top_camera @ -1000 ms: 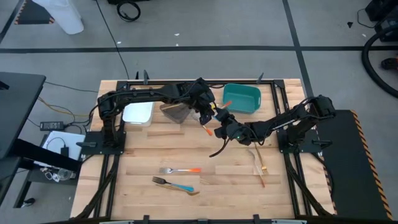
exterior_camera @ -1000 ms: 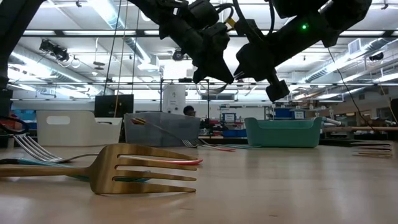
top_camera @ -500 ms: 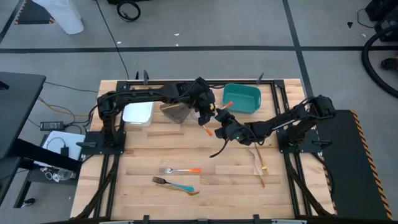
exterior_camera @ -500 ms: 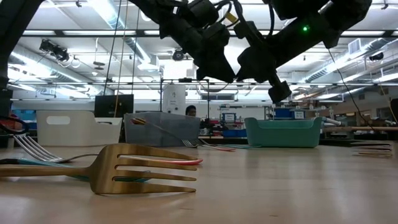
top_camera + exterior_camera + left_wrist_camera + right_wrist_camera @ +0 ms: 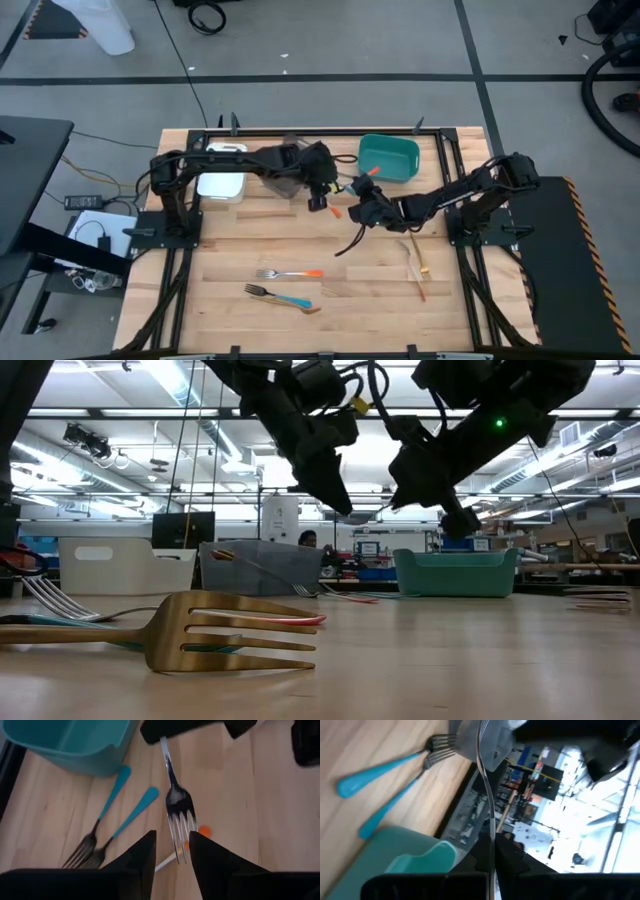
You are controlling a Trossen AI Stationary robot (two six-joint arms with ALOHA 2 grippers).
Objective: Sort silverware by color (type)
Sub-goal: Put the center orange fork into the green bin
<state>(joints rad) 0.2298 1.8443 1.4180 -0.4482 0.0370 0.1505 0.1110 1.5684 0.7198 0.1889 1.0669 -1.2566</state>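
A dark metal fork [image 5: 176, 805] hangs above the table near the teal bin [image 5: 390, 158]. My right gripper [image 5: 354, 197] is shut on it. My left gripper [image 5: 172, 852] is open just to the fork's left, and the tines [image 5: 181, 832] stand in front of the gap between its fingers, untouched. Two blue-handled forks [image 5: 127, 810] lie flat on the wood beside the teal bin. An orange-handled fork [image 5: 288, 273], a blue-handled fork and an all-gold fork lie near the front edge. Metal forks lie at the right. My right gripper pinches the fork at its handle end between its two fingers, and the orange tip of the handle sticks out past them. The thin neck [image 5: 164, 747] comes out of the fingers, which come level from the table's right, along the fork. The fork is clear of the table, tines toward my left gripper.
A white bin [image 5: 222, 183] and a grey-brown bin [image 5: 283, 180] stand at the back left, under my left arm. An orange handle tip [image 5: 335, 212] lies on the wood below the grippers. Bare wood stretches across the middle of the table.
My left gripper has opened, let go of the fork and drawn back a little. My right gripper has shut on the fork and keeps it lifted clear of the table.
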